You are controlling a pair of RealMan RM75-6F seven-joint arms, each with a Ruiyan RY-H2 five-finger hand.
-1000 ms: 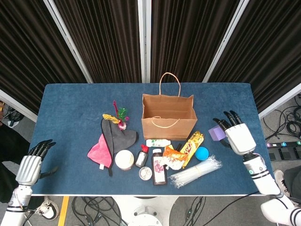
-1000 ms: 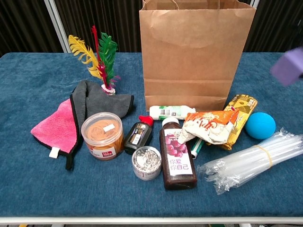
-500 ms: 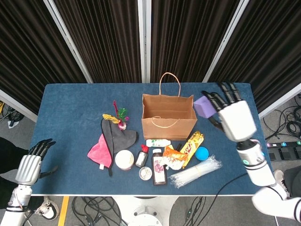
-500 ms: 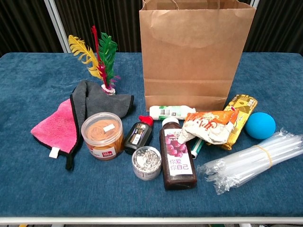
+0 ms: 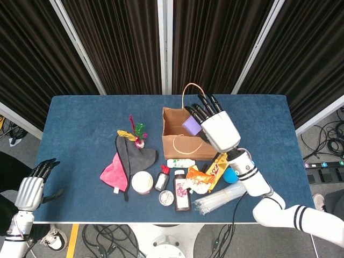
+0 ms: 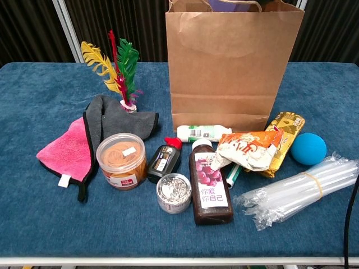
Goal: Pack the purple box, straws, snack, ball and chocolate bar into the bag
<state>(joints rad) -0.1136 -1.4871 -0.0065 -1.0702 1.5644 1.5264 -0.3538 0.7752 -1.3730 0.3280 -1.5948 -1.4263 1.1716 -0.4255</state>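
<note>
Right hand (image 5: 215, 126) letting go of the purple box (image 5: 191, 125) over the open paper bag (image 5: 185, 141), left hand (image 5: 31, 188) open at the table's (image 5: 80, 118) eight o'clock corner

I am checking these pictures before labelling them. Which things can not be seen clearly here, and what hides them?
- Purple box: head view, partly covered by the right hand; chest view shows only a sliver over the bag rim.
- Bag inside: chest view, hidden by its front wall.
- Ball: head view, partly behind the right forearm.
- Left hand: head view only, at the edge; absent from chest view.
- Bottle label: too small in head view.
</note>
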